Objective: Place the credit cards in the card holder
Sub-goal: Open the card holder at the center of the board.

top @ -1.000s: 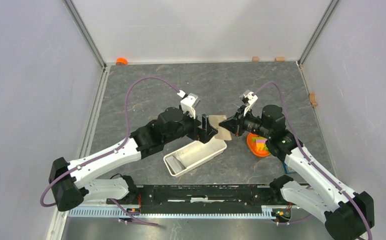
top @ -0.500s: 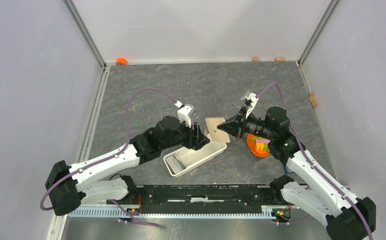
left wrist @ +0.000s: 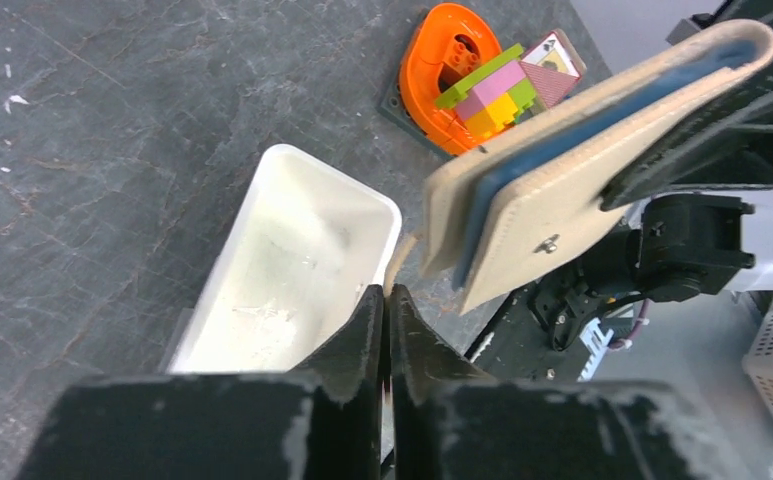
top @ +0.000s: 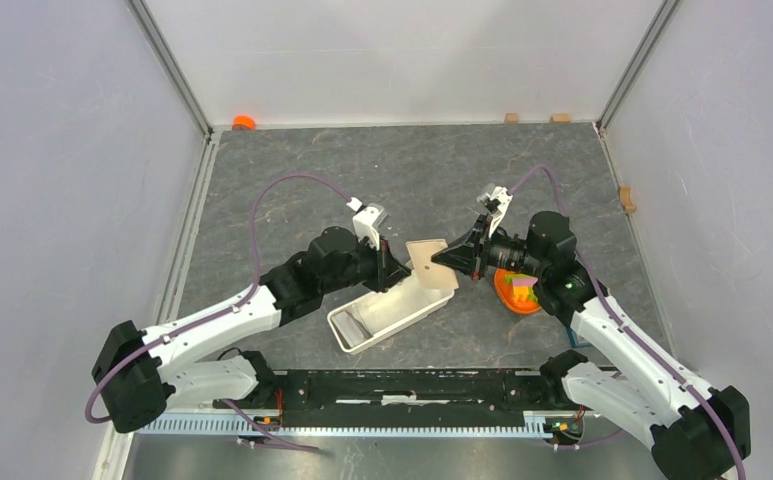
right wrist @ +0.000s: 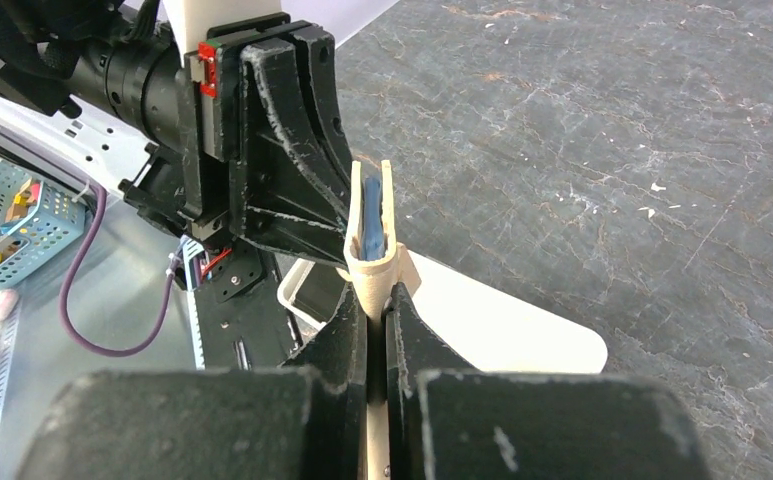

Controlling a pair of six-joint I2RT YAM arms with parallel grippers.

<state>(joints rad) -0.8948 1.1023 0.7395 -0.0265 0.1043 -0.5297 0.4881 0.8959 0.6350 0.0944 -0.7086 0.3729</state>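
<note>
My right gripper [top: 445, 257] is shut on the folded end of a beige leather card holder [top: 430, 262], held in the air above the table. A blue card [left wrist: 474, 215] sits between its two layers, its edge showing at the open end [right wrist: 372, 215]. The holder [right wrist: 372, 255] stands edge-up just past my right gripper [right wrist: 375, 292]. My left gripper [left wrist: 388, 292] is shut on a thin beige strip of the holder. It hangs over a white tray [left wrist: 307, 250], close to the holder's [left wrist: 562, 170] lower corner. No black cards show.
The white tray [top: 362, 335] lies on the grey table in front of the arm bases. An orange bowl [top: 514, 290] of coloured blocks [left wrist: 492, 95] sits under my right arm. Small orange and wooden pieces lie along the back wall.
My left gripper has gone from wide open at the holder's edge to shut. It has drawn back and down to the left, over the tray. My right gripper kept its hold.
</note>
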